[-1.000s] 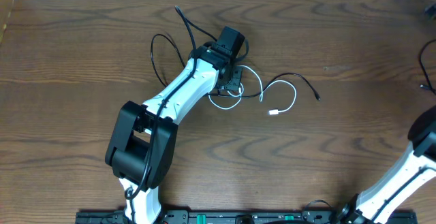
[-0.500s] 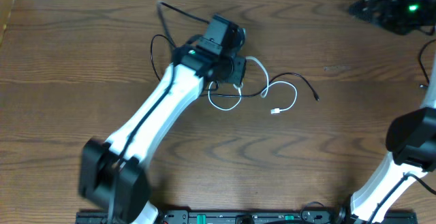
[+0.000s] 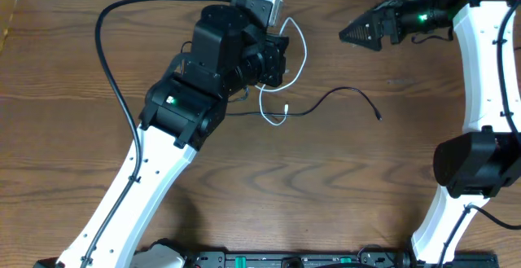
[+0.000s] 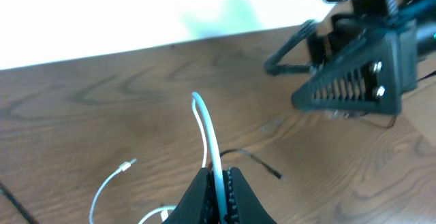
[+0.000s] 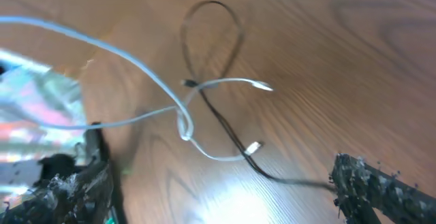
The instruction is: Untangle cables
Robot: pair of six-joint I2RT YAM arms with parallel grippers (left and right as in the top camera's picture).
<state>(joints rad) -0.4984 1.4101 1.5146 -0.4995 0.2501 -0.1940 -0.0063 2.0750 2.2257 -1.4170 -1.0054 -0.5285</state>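
The left hand (image 4: 216, 175) pinches the thin white cord (image 4: 206, 132) above the brown wooden desk (image 3: 73, 81), while the right hand (image 3: 358, 33) hangs spread wide.

Two white arms with black joints.
The left arm (image 3: 155, 178) carries a thick black wire (image 3: 97, 30) and a green light (image 3: 171, 101); the right arm (image 3: 480, 56) has black ribbed triangular jaws and green lights (image 3: 421, 17).

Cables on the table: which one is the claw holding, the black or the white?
The white cable, pinched in the shut left claw and held up. The black cable lies on the table, with no claw gripping it.
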